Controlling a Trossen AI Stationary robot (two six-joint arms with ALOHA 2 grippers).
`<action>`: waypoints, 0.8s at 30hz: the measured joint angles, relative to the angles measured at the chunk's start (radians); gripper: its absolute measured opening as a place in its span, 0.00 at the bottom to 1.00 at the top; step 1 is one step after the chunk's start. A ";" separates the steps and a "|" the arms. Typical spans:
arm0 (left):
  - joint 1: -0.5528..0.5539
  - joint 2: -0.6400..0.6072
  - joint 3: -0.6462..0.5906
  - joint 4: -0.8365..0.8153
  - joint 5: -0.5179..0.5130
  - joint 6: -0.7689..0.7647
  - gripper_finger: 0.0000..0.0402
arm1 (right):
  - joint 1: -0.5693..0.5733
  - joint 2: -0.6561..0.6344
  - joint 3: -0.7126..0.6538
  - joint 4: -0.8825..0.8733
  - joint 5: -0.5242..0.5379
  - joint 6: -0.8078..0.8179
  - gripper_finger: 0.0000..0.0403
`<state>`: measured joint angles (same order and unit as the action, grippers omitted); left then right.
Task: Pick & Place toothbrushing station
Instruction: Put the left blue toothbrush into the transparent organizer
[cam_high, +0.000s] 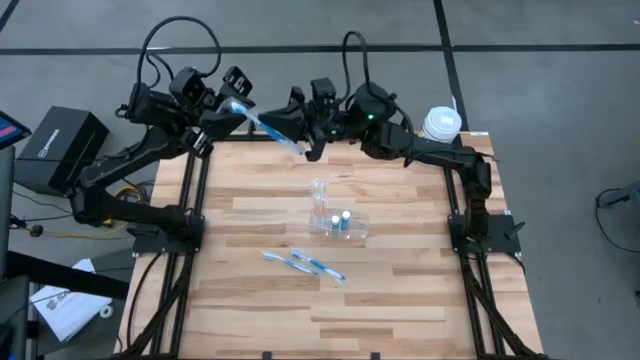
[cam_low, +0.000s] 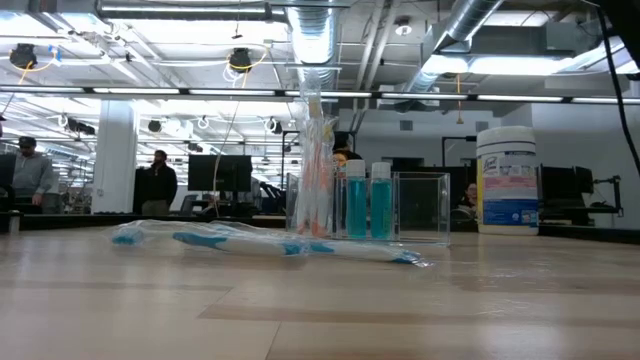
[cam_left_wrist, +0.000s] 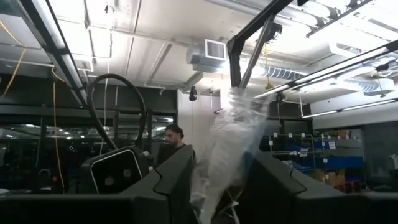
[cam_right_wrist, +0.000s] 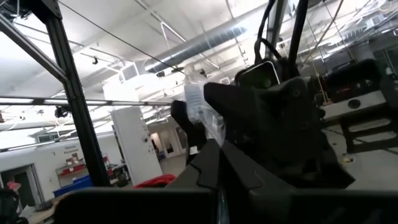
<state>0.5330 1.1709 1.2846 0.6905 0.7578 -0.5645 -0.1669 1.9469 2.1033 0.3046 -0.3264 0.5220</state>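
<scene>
The clear toothbrushing station (cam_high: 335, 222) stands on its base at mid-table with two blue bottles in its tray part; it also shows in the low view (cam_low: 400, 205). No gripper touches it. Both grippers are up at the table's far edge. My left gripper (cam_high: 238, 104) is closing on a blue toothbrush in a clear wrapper (cam_high: 270, 127). My right gripper (cam_high: 303, 135) is shut at that toothbrush's other end. Two more wrapped toothbrushes (cam_high: 305, 263) lie flat on the table nearer the front. My left gripper has the wrapped toothbrush between its two open fingers at the wrapper's end (cam_left_wrist: 225, 163). The wrapper sticks out past the fingertips, and the toothbrush is lifted clear of the table, slanting toward the right gripper. My right gripper meets the wrapper's other end (cam_right_wrist: 211, 127), which runs down between its closed fingers. The fingers themselves hide the place of contact. The toothbrush spans the gap between the two grippers in the air.
A big white blue-labelled canister (cam_high: 441, 124) stands at the far right corner and also shows in the low view (cam_low: 507, 180). Black frame rails run along the table's left (cam_high: 190, 200) and right (cam_high: 455, 200) sides. People stand in the room beyond the table.
</scene>
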 joint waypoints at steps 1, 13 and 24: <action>0.000 0.000 0.000 -0.001 0.000 0.000 0.32 | 0.000 0.000 0.000 -0.001 0.000 0.000 0.00; 0.020 0.001 0.000 -0.008 0.000 0.003 0.09 | 0.000 0.000 0.000 0.003 -0.003 -0.001 0.00; 0.031 0.002 0.000 -0.011 -0.001 0.007 0.03 | -0.007 0.001 -0.001 0.029 -0.035 -0.015 0.02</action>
<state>0.5636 1.1725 1.2846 0.6791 0.7565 -0.5579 -0.1736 1.9476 2.1025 0.3338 -0.3618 0.5071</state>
